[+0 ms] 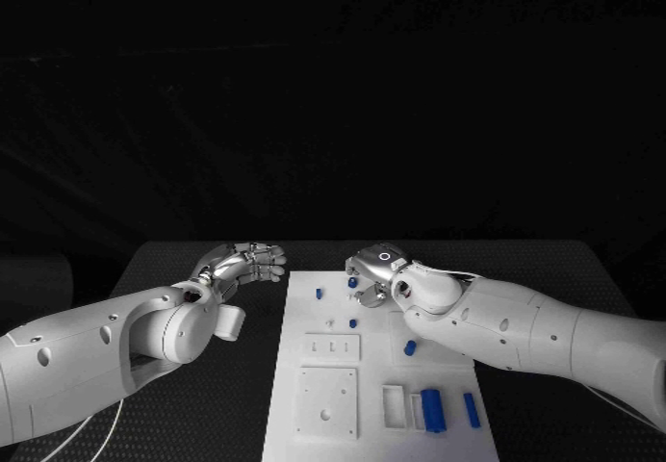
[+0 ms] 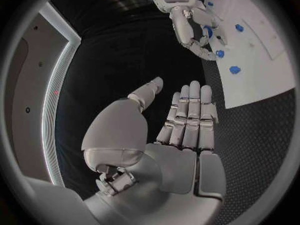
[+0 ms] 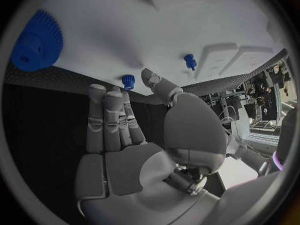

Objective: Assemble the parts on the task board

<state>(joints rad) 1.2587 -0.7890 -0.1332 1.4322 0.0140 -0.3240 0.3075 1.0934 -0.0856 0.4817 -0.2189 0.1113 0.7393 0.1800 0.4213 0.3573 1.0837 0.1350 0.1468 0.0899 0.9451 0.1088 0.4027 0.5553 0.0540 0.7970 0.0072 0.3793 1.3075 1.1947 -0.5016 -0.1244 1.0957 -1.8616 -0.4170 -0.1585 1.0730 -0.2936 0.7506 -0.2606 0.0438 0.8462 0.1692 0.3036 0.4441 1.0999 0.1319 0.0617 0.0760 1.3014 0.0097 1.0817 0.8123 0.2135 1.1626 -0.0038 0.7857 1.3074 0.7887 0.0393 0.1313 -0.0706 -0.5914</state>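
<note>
Looking down at the black worktop (image 1: 208,265), we see the white rectangular task board (image 1: 364,385) lying in the middle, running from near to far. Our left hand (image 1: 243,262) hovers just off the board's far left corner over the dark surface; its silver fingers (image 2: 187,115) lie straight and side by side, holding nothing. Our right hand (image 1: 372,279) sits above the board's far end, fingers (image 3: 106,120) extended and apart, also released. Small blue parts rest on the board: a long blue cylinder (image 1: 433,409) and a slimmer blue bar (image 1: 472,410) near the right near corner, a short blue peg (image 1: 411,347) mid-board, and a toothed blue gear (image 3: 36,46) beside the right hand.
</note>
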